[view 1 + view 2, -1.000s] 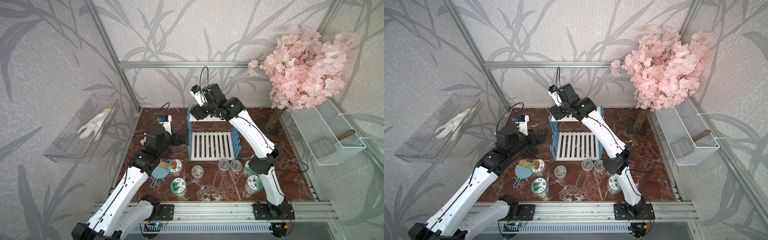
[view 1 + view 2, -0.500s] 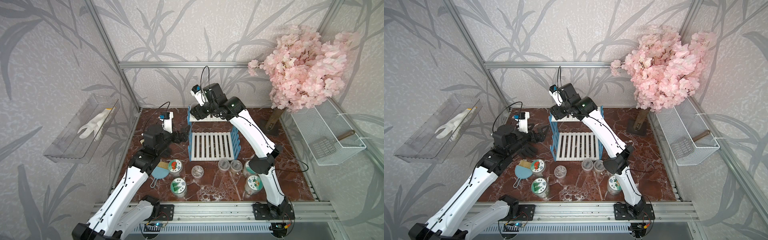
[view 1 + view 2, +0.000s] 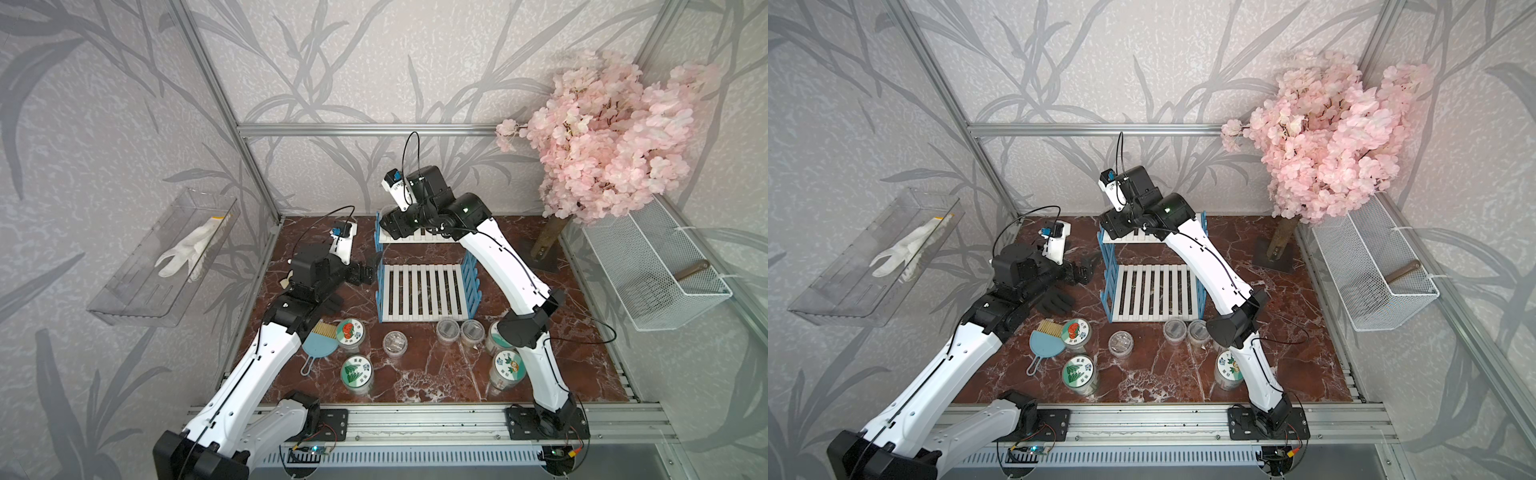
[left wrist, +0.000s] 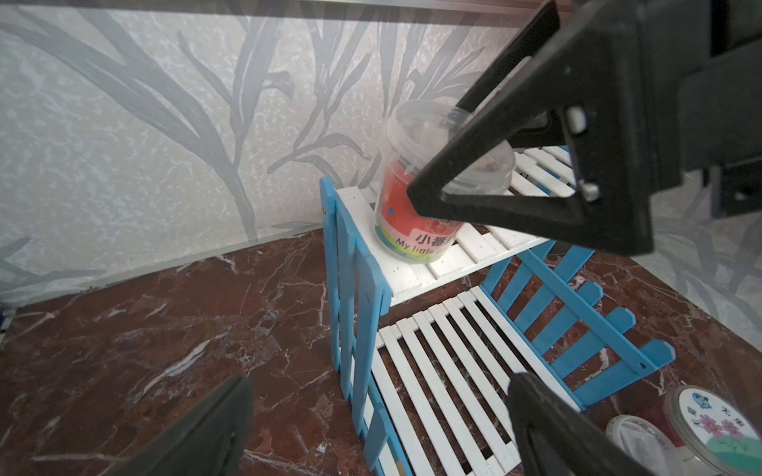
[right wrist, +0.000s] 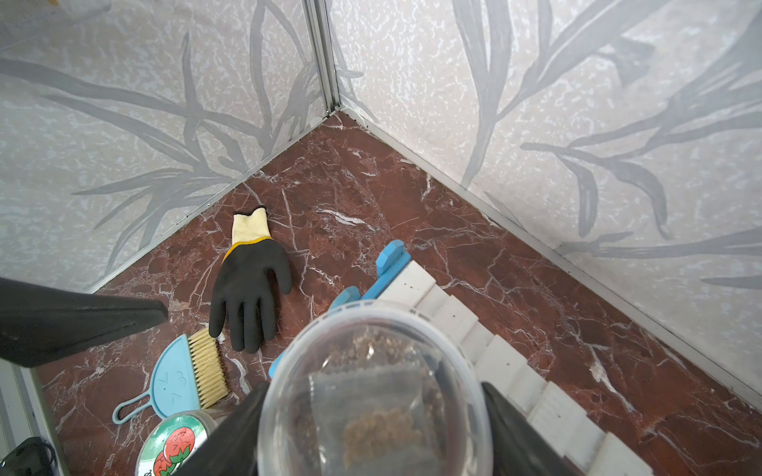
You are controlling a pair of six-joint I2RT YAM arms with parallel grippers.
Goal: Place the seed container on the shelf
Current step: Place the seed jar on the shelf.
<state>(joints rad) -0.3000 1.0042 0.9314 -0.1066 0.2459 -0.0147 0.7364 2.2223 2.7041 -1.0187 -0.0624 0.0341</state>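
Jaws of the right gripper [image 5: 373,416] pinch the seed container [image 4: 412,230] at its rim. Below them its base appears seated on the top tier of the shelf [image 4: 412,276], steadied upright for release. The left gripper [image 3: 362,275] gapes empty alongside.

The left gripper [image 3: 368,269] now hangs about as close to the shelf [image 3: 422,286] as a second ago, its fingertips still just beside the blue side frame [image 3: 379,274]. The left arm [image 3: 270,353] behind it stretches out a little further toward that side.
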